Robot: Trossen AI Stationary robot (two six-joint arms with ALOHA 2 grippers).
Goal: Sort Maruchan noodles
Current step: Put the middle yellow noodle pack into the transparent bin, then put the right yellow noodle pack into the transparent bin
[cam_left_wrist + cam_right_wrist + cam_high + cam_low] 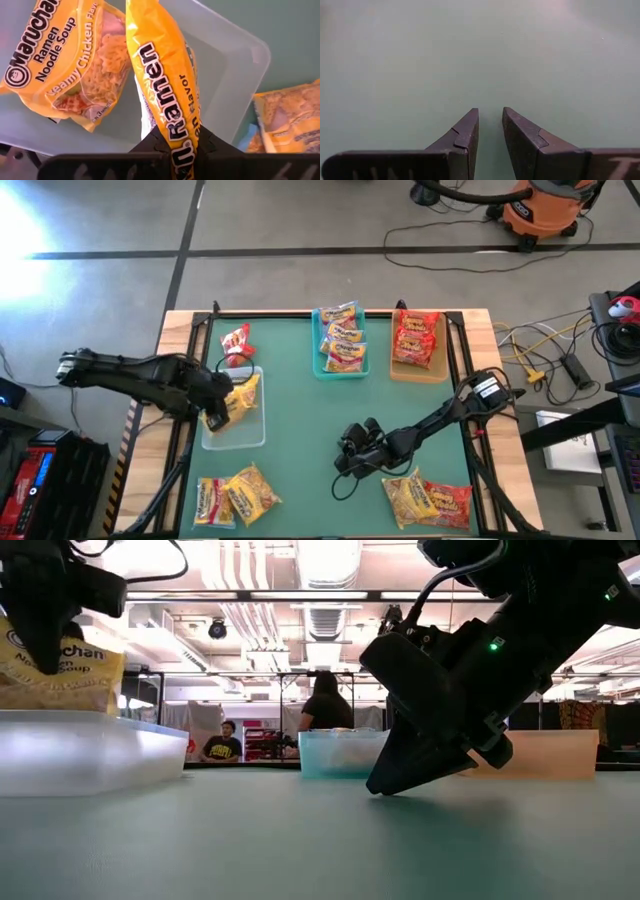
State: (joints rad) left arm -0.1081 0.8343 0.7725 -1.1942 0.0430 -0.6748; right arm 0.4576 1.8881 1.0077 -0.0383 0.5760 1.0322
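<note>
While the left pincer [182, 150] pinches a yellow crinkly plastic ramen packet [165, 85] by one end above the clear rectangular plastic tray [235, 432] near the tabletop's left edge, the packet hangs straight and keeps its shape, so I judge it light, with a stiff, brittle noodle block inside a slick film. A squeeze across the middle would likely crack the block; the flat sealed end is the safer hold, though glossy film may slip in a light grip.

A second yellow creamy-chicken packet [65, 60] already lies flat in that clear tray. At the far edge, a teal plastic tray [340, 367] holds a stack of orange-yellow packets with pink bands [342, 338], and just beside it a tan tray [420, 370] holds red packets [414, 338]. One red packet [236, 343] lies loose by the far left corner.

Still unsorted are a cluster of yellow and pink-banded packets [236, 498] at the near edge towards the left, and a mixed red and yellow pile [428, 500] near the near right corner.

The right pincer [490, 127] is low over bare green mat [480, 50] near the tabletop's middle, its fingers a narrow slit apart and holding nothing, close to that right-hand pile.
</note>
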